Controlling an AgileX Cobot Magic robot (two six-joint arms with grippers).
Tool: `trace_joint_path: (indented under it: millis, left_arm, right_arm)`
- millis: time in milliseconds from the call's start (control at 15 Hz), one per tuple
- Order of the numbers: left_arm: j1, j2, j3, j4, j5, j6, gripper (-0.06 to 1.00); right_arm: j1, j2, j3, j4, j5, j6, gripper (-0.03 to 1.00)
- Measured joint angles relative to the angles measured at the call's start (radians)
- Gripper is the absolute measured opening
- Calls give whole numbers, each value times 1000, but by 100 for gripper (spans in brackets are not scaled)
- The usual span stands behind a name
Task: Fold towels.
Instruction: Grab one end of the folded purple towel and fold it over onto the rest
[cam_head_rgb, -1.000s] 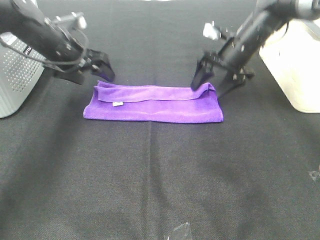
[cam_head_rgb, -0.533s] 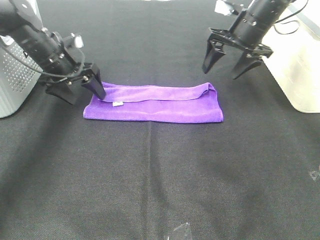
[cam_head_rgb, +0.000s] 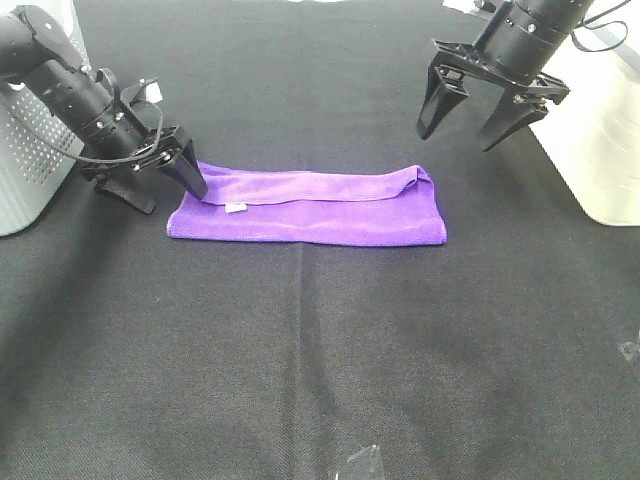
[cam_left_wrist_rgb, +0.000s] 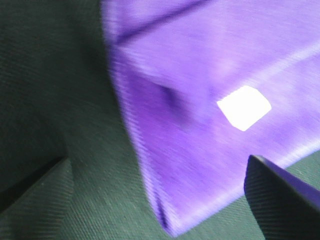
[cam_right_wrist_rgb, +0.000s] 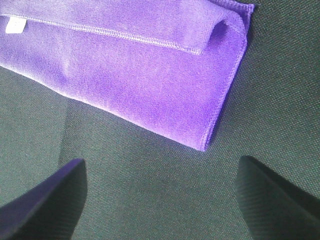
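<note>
A purple towel (cam_head_rgb: 310, 210) lies folded into a long strip on the black cloth, with a small white label (cam_head_rgb: 236, 208) near its left end. My left gripper (cam_head_rgb: 160, 188) is open and low at the towel's left end, one finger touching the towel's edge and the other on the cloth beside it. The left wrist view shows the towel's corner (cam_left_wrist_rgb: 200, 125) and label (cam_left_wrist_rgb: 244, 107) between the open fingers. My right gripper (cam_head_rgb: 457, 135) is open and empty, raised above and behind the towel's right end. The right wrist view shows that end (cam_right_wrist_rgb: 150, 75) below it.
A grey perforated box (cam_head_rgb: 30, 150) stands at the left edge behind my left arm. A white container (cam_head_rgb: 600, 130) stands at the right edge beside my right arm. A small clear object (cam_head_rgb: 360, 465) lies at the front edge of the black cloth (cam_head_rgb: 320, 350).
My right gripper has moved away from the towel's far right corner and lifted up and back. My left gripper has moved down and left to the towel's left end.
</note>
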Motion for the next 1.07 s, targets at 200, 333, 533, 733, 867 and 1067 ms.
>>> trace_joint_path:
  millis: [200,333,533,733,867,1067]
  left_arm:
    - [-8,1,-5,6,3,3,85]
    - [-24,6,-8,2,2,6,85]
    - [-84,40,-20,-96,2,6,80]
    - [-124,52,-20,-135,2,3,67]
    - [-126,59,-20,-114,-4,-13,43]
    - [-128,65,-29,-62,-4,-19,4]
  right_arm:
    - [0,0,0,0,0,0,78]
    - [0,0,0,0,0,0,78]
    - [0,0,0,0,0,0,78]
    - [0,0,0,0,0,0,78]
    - [0,0,0,0,0,0,78]
    - [0,0,0,0,0,0,78]
